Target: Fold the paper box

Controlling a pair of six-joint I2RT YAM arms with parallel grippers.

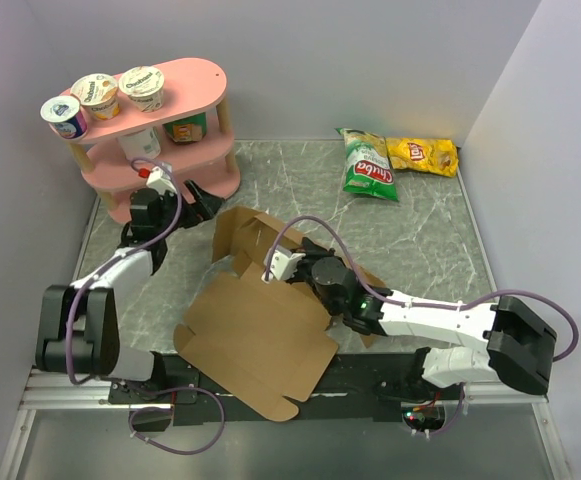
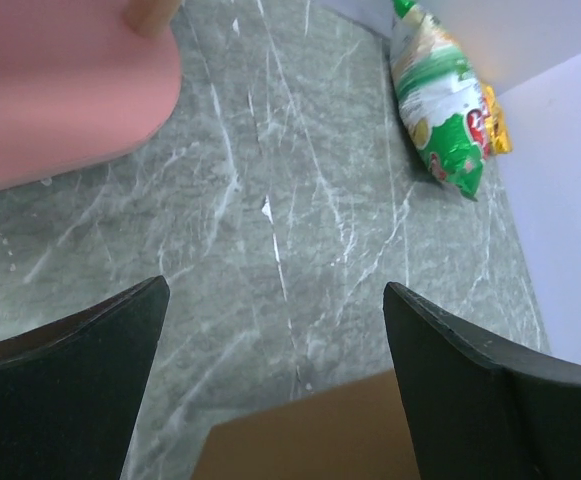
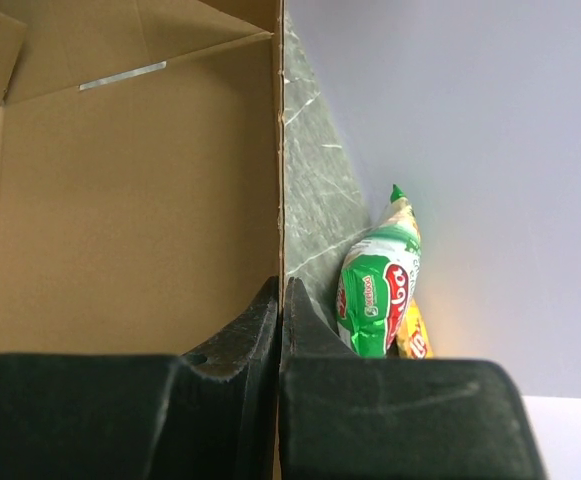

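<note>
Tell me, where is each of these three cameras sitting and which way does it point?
Top external: fixed above and behind the left arm and right arm, looking down on them, the table, the paper box and the pink shelf.
Left wrist: on the left arm, looking across the table; the open left end effector frames the view.
Right wrist: on the right arm, looking along the right end effector, shut on a wall of the paper box.
Shared: all three show the green chip bag and the paper box.
</note>
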